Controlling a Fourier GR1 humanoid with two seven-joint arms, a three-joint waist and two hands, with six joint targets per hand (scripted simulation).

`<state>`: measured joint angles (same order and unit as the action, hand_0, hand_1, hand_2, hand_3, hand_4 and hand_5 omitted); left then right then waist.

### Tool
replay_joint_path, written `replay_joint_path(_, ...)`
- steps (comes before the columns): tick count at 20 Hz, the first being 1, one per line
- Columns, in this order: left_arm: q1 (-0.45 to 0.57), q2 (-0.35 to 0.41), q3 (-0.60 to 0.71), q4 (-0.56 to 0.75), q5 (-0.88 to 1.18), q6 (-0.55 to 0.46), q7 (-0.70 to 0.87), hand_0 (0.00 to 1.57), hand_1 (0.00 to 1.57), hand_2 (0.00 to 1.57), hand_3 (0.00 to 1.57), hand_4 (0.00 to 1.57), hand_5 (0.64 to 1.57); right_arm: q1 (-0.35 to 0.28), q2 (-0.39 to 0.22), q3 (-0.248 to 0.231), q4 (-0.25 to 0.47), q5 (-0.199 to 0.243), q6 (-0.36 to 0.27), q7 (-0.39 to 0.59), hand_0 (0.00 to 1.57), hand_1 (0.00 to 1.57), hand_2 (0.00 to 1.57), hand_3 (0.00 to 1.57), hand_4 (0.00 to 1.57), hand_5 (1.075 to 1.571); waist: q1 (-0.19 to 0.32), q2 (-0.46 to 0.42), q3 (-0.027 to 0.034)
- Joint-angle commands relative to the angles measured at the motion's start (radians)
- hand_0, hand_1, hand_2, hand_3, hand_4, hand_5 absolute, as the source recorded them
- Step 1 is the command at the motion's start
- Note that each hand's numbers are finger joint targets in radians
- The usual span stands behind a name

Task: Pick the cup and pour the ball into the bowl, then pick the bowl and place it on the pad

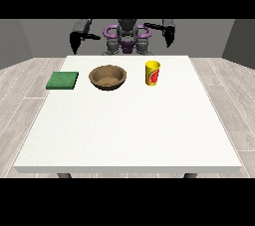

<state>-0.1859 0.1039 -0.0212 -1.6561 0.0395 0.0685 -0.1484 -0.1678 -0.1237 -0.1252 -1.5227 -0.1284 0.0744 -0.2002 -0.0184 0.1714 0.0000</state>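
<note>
Nothing done: we judge the task is at its very start, since the cup, bowl and pad all sit apart on the table (124,135) and no hand is near them.
Cup: the yellow cup (153,72) stands upright toward the view's right of the bowl, untouched; we cannot see the ball inside it.
Bowl: the brown bowl (107,77) rests between cup and pad, and looks empty to us.
Pad: the green pad (63,80) lies flat by the table's edge at the view's left, with nothing on it.
Hand at the view's right (169,38): it hangs behind the table's far edge, grasping nothing; we cannot tell how its fingers lie.
Hand at the view's left (74,42): likewise raised behind the table, holding nothing; finger pose unclear to us.
Left to do: lift the cup, pour, then carry the bowl onto the pad.
</note>
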Motion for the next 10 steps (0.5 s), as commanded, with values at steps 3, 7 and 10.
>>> replay_joint_path(3,-0.108,0.04,0.079,0.186,-0.015,-0.015,-0.081,0.0,0.0,0.0,0.0,0.0,1.258,-0.027,-0.038,-0.039,0.136,-0.011,0.069,-0.117,0.0,0.0,0.0,0.0,0.0,1.56,-0.033,0.035,0.0002)
replay_joint_path(7,-0.127,0.006,0.078,0.34,-0.04,-0.004,-0.175,0.0,0.0,0.0,0.0,0.0,1.266,-0.118,-0.102,-0.086,0.183,-0.048,0.092,-0.039,0.0,0.0,0.0,0.0,0.0,1.563,-0.025,-0.002,0.0)
replay_joint_path(10,-0.119,-0.03,0.062,0.382,-0.077,0.033,-0.282,0.0,0.0,0.0,0.0,0.0,1.236,-0.135,-0.123,-0.128,0.255,-0.064,0.111,-0.102,0.0,0.0,0.0,0.0,0.0,1.562,-0.018,0.035,0.0001)
